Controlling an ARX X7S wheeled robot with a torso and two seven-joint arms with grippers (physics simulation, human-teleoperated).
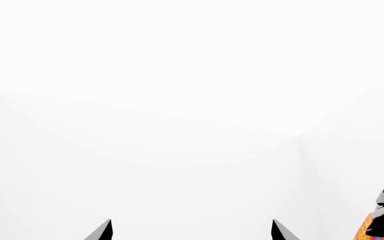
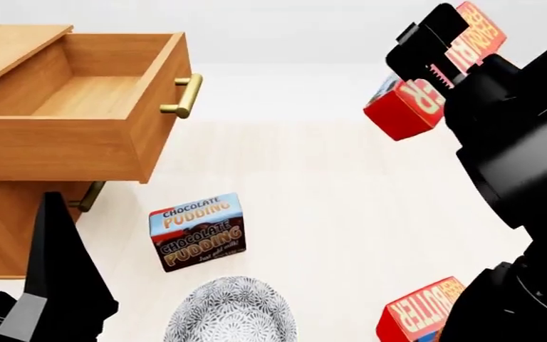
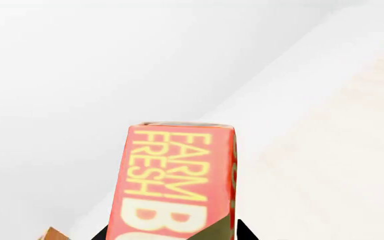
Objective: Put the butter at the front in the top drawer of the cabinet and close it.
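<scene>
My right gripper (image 2: pixel 426 65) is shut on a red butter carton (image 2: pixel 409 110) and holds it in the air at the upper right, well to the right of the cabinet. In the right wrist view the carton (image 3: pixel 175 180) sits between the fingers of that gripper (image 3: pixel 172 236). A second butter carton (image 2: pixel 421 313) lies on the floor at the lower right. The cabinet (image 2: pixel 8 214) stands at the left with its top drawer (image 2: pixel 83 92) pulled open and empty. My left gripper (image 1: pixel 192 231) is open and empty; in the head view it (image 2: pixel 53 235) is low in front of the cabinet.
A Chocolate Pudding box (image 2: pixel 197 231) stands on the pale floor in front of the cabinet. A patterned grey bowl (image 2: pixel 231 310) sits just in front of it. The lower drawer's brass handle (image 2: pixel 88 196) shows under the open drawer, shut.
</scene>
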